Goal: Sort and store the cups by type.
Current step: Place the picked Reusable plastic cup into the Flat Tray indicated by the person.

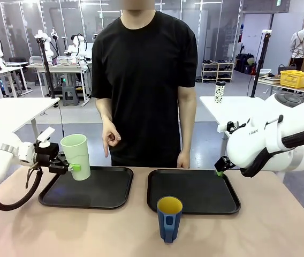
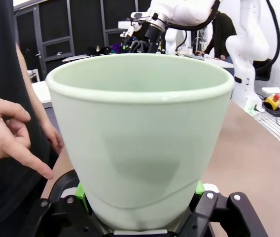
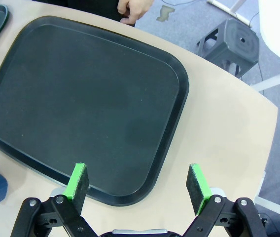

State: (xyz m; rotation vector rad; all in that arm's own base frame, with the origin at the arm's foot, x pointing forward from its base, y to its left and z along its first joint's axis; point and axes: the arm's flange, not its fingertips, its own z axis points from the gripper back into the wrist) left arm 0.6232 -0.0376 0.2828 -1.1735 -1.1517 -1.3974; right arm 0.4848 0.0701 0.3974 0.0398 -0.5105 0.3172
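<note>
Two black trays, nothing resting on either: left tray [image 1: 86, 187], right tray [image 1: 194, 190].
Pale green tumbler [image 1: 76, 156], handleless, clamped by left gripper [image 1: 65, 167] above left tray; blue cup [image 1: 169, 218], yellow inside, near table centre; right gripper [image 3: 139, 186] spread wide, holding nothing.

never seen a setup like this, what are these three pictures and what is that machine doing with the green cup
It is one moment seen by three cameras. The wide picture looks across a table at a person standing on the far side. Two white robot arms reach in from the sides. The other two pictures come from cameras on the arms' wrists, looking along their fingers.

On the table lie two black trays: the left tray and the right tray. A dark blue cup, yellow inside, stands in front of the right tray.

The left gripper is shut on the pale green tumbler and holds it at the left tray. The person's hand points downward beside it. The right gripper is open and holds nothing, at the right tray's edge.
</note>
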